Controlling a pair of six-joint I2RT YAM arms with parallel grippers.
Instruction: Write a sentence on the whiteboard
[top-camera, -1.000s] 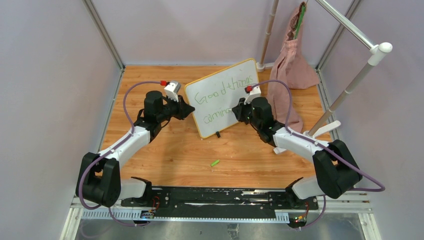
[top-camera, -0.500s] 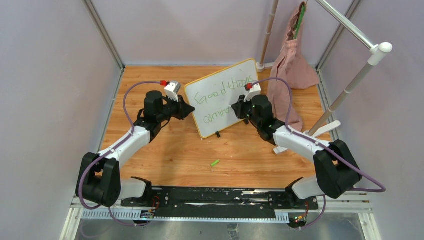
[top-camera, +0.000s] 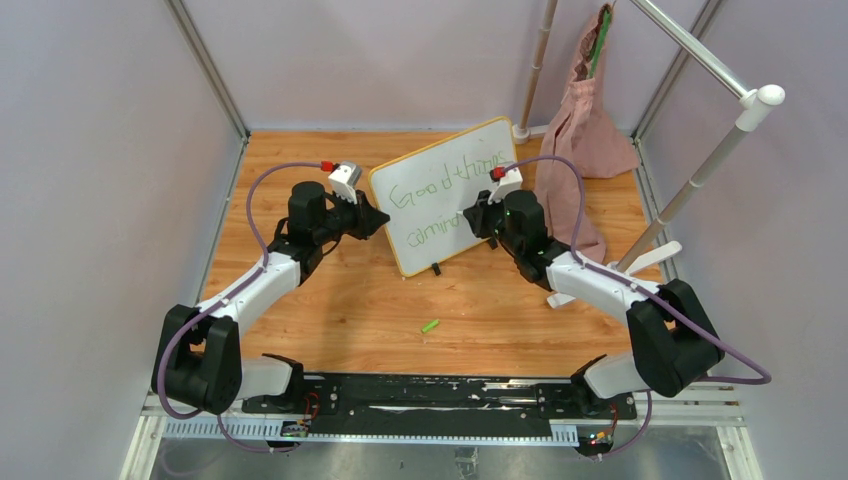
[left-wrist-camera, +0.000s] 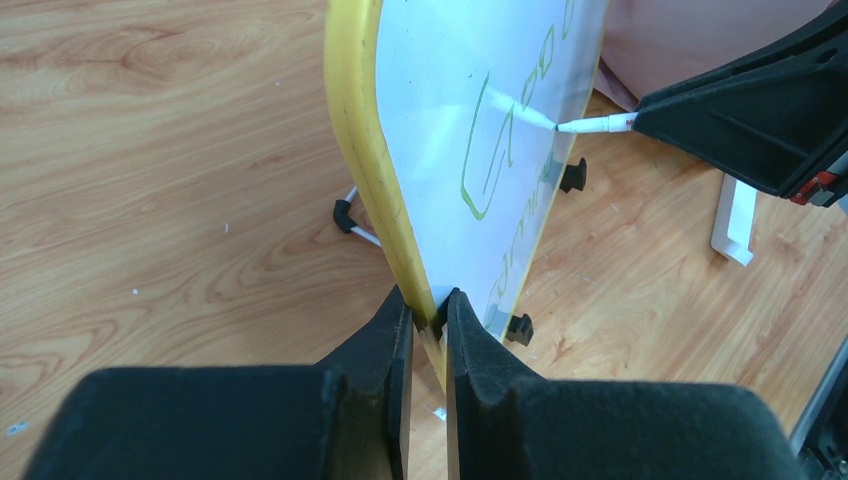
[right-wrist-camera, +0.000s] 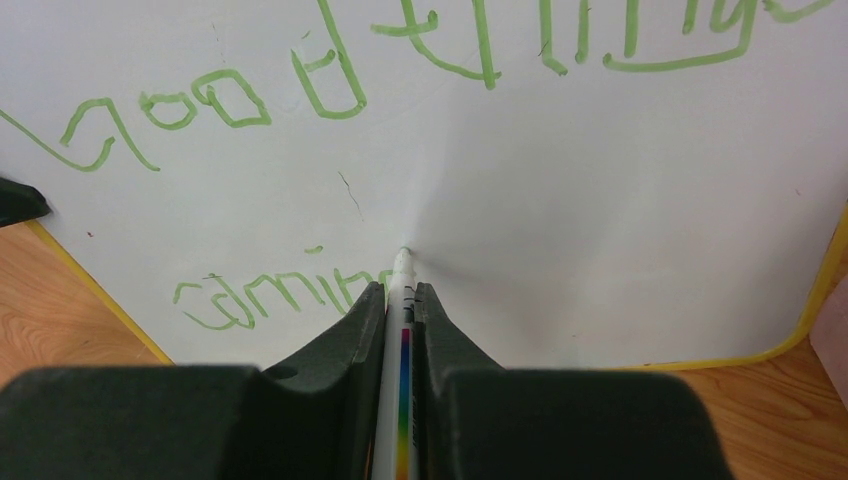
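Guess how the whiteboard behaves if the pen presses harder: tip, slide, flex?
Likely tippy alone: the whiteboard stands propped on small feet. The left gripper clamped on its yellow edge probably steadies it. Looks thin and stiff, probably light; may slide on the smooth wooden table.

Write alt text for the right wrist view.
The right arm's jaws grip a white marker, its tip against the whiteboard at the end of a shorter second line of green handwriting. Above it reads "Good things". The wooden table shows at the lower corners.
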